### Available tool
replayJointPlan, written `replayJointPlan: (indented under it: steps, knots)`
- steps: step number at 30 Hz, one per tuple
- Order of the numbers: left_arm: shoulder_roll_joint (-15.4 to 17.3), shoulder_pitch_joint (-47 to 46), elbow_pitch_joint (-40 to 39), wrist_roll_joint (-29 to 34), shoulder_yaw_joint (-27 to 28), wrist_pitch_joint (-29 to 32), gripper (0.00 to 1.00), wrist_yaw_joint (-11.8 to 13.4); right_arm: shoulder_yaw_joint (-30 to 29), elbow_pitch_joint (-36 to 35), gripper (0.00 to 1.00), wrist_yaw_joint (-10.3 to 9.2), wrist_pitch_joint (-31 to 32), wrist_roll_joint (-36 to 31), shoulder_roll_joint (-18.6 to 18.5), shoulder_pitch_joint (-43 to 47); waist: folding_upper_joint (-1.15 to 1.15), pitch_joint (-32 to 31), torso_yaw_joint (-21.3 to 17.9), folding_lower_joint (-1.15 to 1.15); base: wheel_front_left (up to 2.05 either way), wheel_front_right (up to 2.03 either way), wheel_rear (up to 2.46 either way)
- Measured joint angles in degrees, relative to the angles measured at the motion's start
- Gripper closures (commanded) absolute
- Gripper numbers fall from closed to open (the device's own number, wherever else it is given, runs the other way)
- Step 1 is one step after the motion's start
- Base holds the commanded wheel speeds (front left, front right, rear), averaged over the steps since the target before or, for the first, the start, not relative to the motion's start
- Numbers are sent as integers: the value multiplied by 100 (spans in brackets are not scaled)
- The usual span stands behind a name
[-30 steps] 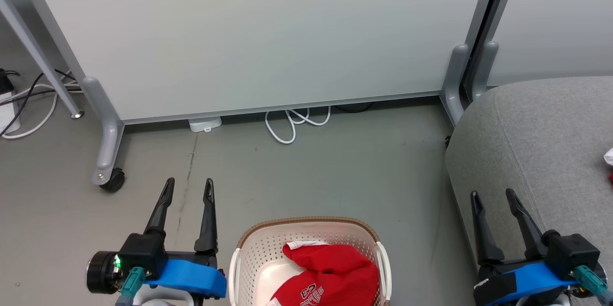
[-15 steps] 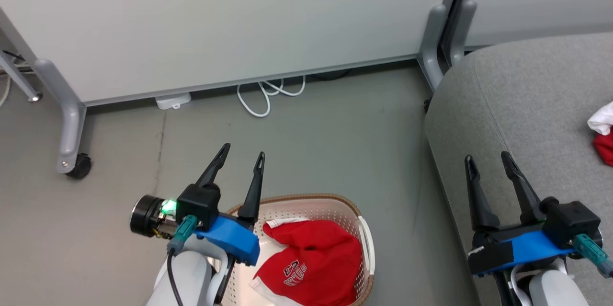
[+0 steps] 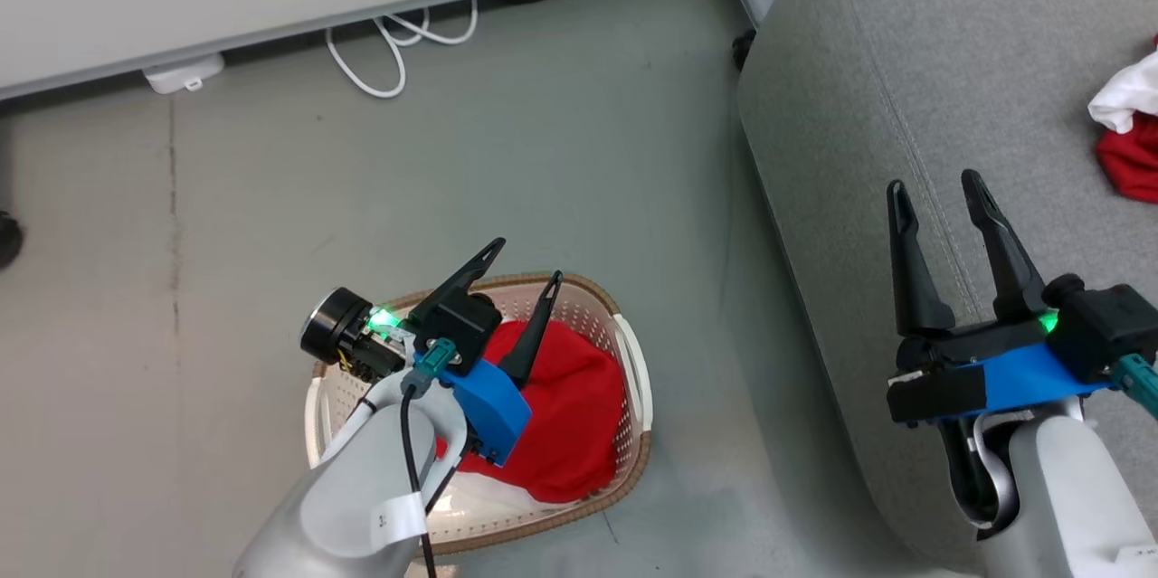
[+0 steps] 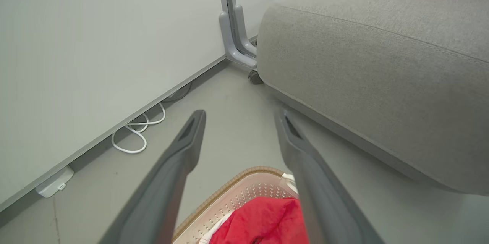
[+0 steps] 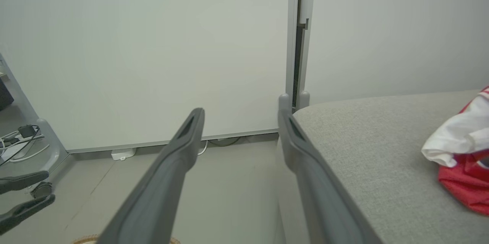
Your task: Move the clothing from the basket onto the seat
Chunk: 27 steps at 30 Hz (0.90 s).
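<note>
I'm holding the left pincer [image 3: 528, 259] spread above the red garment [image 3: 579, 415]; the basket [image 3: 599, 308] beneath is lying lengthwise toward the seat [image 3: 905, 62].

Basket [image 3: 593, 311]: perforated cream plastic, slight sheen; rim [image 4: 244, 173] brown, woven-look.
Seat [image 3: 905, 62]: matt grey cloth, fine weave.
Garment [image 3: 579, 406]: soft red cloth.
Floor [image 3: 271, 153]: smooth, matt.
Fingers [image 3: 909, 261]: matt dark plastic.

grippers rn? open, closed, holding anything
left gripper: open, empty, above the basket
right gripper: open, empty, by the seat edge
</note>
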Motion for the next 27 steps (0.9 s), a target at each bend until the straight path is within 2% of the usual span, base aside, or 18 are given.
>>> replayJointPlan:
  steps: [13, 27]
  knots:
    - [103, -1133, 1465, -465, -1456, -1, 0, -1, 172, -178, 0, 0, 1, 114, 45, -730, 0, 1201, -389, 0, 0, 0, 0]
    - [243, -1891, 2481, -975, -2761, 83, 0, -2, 168, -454, 0, 0, 1, 135, 64, -1253, 0, 2418, -703, 0, 0, 0, 0]
